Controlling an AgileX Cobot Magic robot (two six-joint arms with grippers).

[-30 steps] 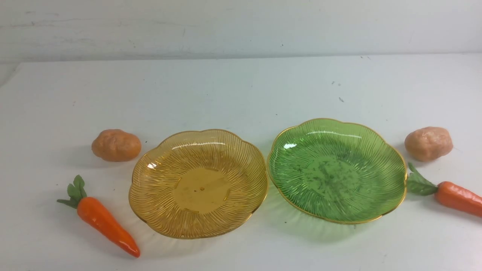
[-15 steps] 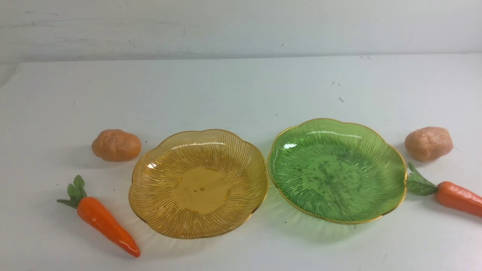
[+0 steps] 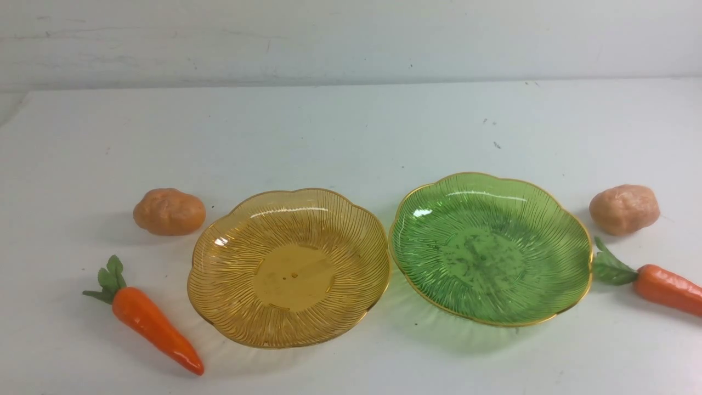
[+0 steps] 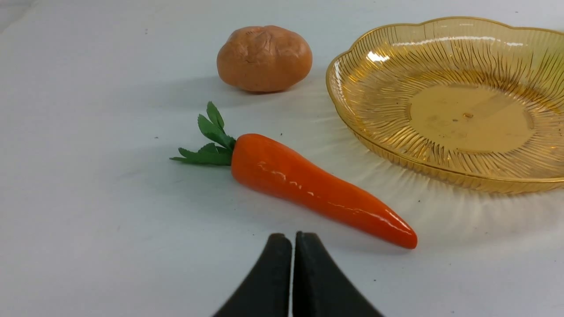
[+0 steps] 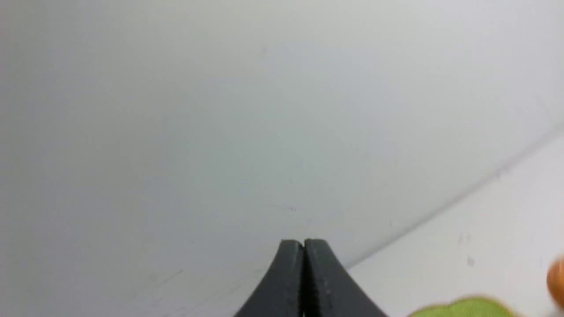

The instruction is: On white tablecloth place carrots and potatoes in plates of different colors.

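Carrots flank the plates; left claw pressed together, right claw, though blurred, seemingly too.

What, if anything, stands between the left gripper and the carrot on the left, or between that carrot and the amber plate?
Nothing visible stands in either gap: only bare white tablecloth shows between the shut left gripper and the carrot, and between the carrot and the amber plate.

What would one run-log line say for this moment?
left gripper: shut | right gripper: shut | yellow plate: empty | green plate: empty
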